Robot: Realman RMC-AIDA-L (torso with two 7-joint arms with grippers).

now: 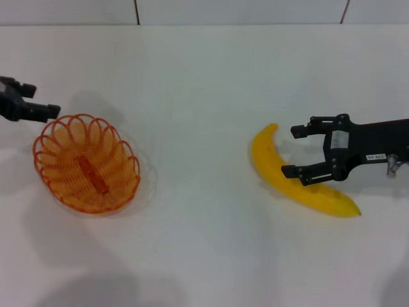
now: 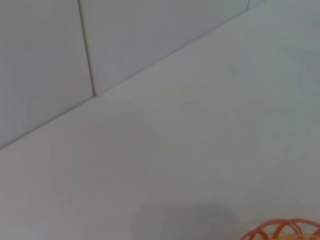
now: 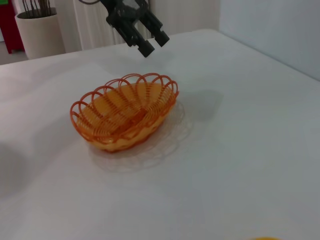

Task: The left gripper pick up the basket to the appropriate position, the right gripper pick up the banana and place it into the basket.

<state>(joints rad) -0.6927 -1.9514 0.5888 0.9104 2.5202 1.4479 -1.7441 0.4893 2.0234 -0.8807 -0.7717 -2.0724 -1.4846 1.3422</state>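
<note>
The orange wire basket (image 1: 86, 163) stands on the white table at the left; it also shows in the right wrist view (image 3: 125, 112), and its rim shows in the left wrist view (image 2: 285, 231). My left gripper (image 1: 46, 100) hovers just beyond the basket's far left rim, open and empty, not touching it; the right wrist view shows it too (image 3: 154, 44). The yellow banana (image 1: 265, 157) lies on the table at the right. My right gripper (image 1: 293, 151) is open above the table at the inner side of the banana's curve, near its middle.
A tiled wall (image 1: 192, 11) runs along the table's far edge. A pale plant pot (image 3: 40, 32) stands beyond the table in the right wrist view. A wide stretch of bare table (image 1: 198, 160) lies between basket and banana.
</note>
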